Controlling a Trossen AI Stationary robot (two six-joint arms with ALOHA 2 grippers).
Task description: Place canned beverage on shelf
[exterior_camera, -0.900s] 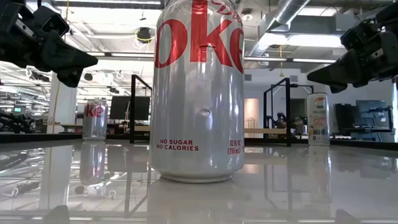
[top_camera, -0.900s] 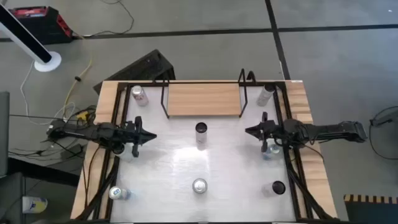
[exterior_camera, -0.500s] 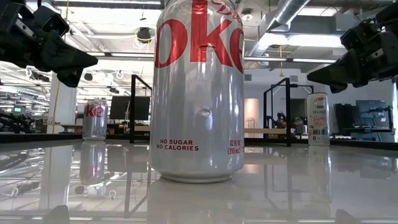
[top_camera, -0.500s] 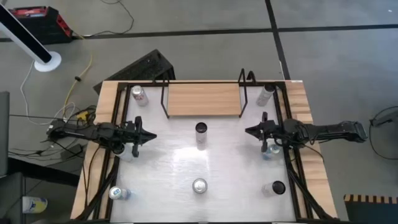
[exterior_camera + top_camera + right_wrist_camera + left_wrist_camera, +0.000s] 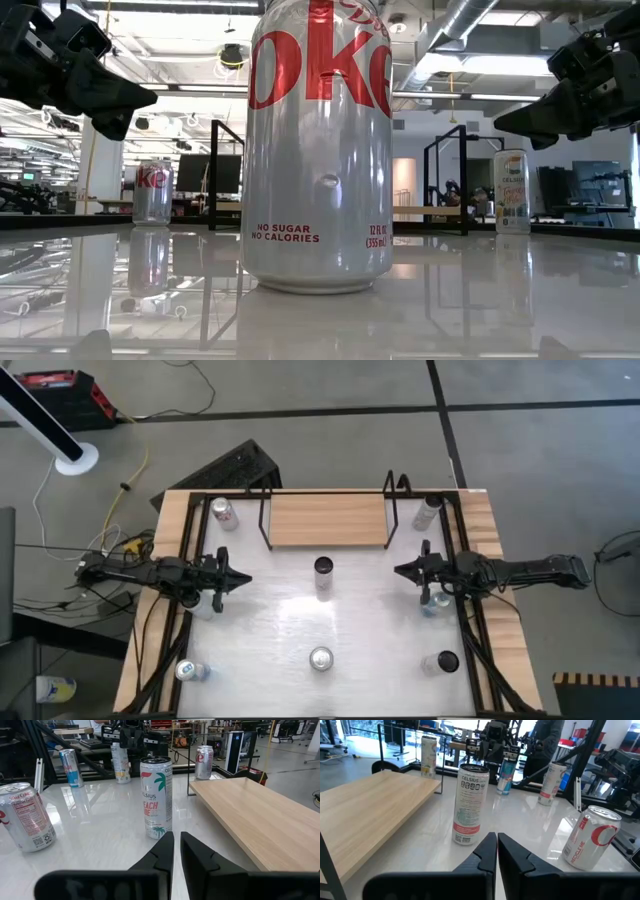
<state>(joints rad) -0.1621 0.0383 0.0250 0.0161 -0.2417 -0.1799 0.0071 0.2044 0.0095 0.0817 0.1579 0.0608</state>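
Note:
The shelf [image 5: 325, 520], a light-wood board in a black wire frame, stands at the table's far middle with nothing on it. A tall Celsius can [image 5: 322, 568] stands upright on its base on the white tabletop just in front of it. It also shows in the left wrist view [image 5: 470, 802] and in the right wrist view [image 5: 156, 797]. A Diet Coke can [image 5: 320, 658] stands upright near the front edge and fills the low view [image 5: 320, 150]. My left gripper [image 5: 246, 579] is shut and empty, left of the tall can. My right gripper [image 5: 397, 570] is slightly open and empty, right of it. Both hover above the table.
Other cans stand at the far left [image 5: 222, 512], far right [image 5: 428, 510], near left [image 5: 186, 671] and near right [image 5: 445, 662]. One more stands below each arm, on the left [image 5: 208, 603] and on the right [image 5: 432, 600]. Black rails [image 5: 470, 630] run along both table sides.

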